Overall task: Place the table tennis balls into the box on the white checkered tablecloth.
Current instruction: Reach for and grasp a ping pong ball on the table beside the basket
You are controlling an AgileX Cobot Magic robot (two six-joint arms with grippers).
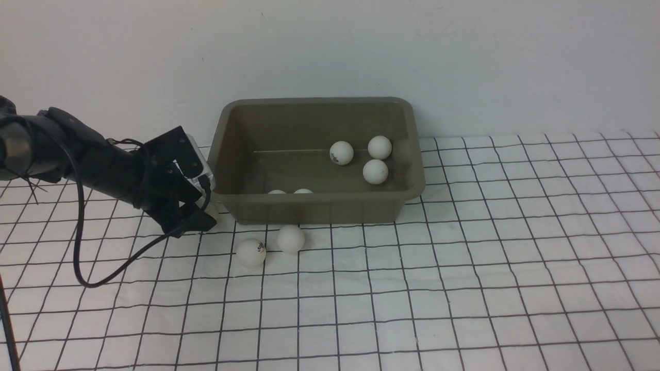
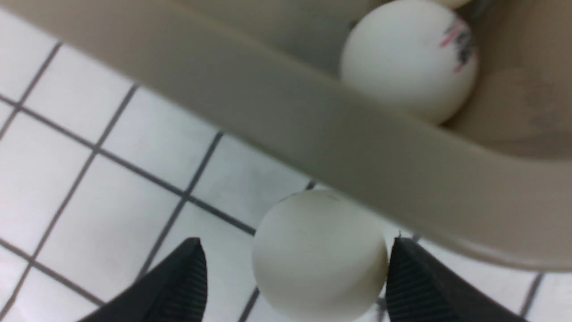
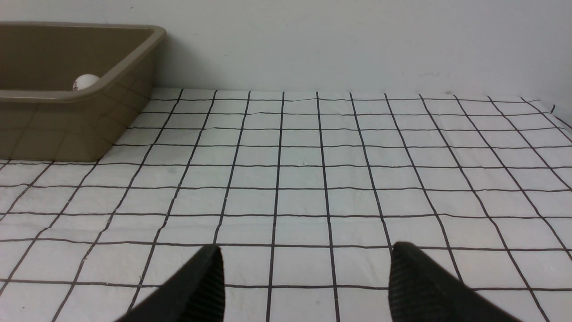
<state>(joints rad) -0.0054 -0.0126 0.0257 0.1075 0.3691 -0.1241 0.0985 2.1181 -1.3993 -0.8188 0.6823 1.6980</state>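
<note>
The olive-grey box (image 1: 314, 208) stands on the white checkered tablecloth (image 1: 464, 288) against the back wall. Three table tennis balls (image 1: 375, 171) lie at its back right, and the tops of two more (image 1: 289, 191) show behind the front wall. Two balls (image 1: 251, 252) (image 1: 291, 238) lie on the cloth in front of it. My left gripper (image 1: 205, 219) is low at the box's front left corner. It is open around another ball (image 2: 319, 255) that lies on the cloth under the rim (image 2: 286, 116); one finger touches it, the other stands apart. My right gripper (image 3: 304, 250) is open and empty.
The back wall (image 1: 330, 46) rises right behind the box. A black cable (image 1: 77, 247) loops from the left arm down onto the cloth. Bare cloth (image 3: 313, 179) stretches ahead of the right gripper, with the box's corner (image 3: 111, 116) off to one side.
</note>
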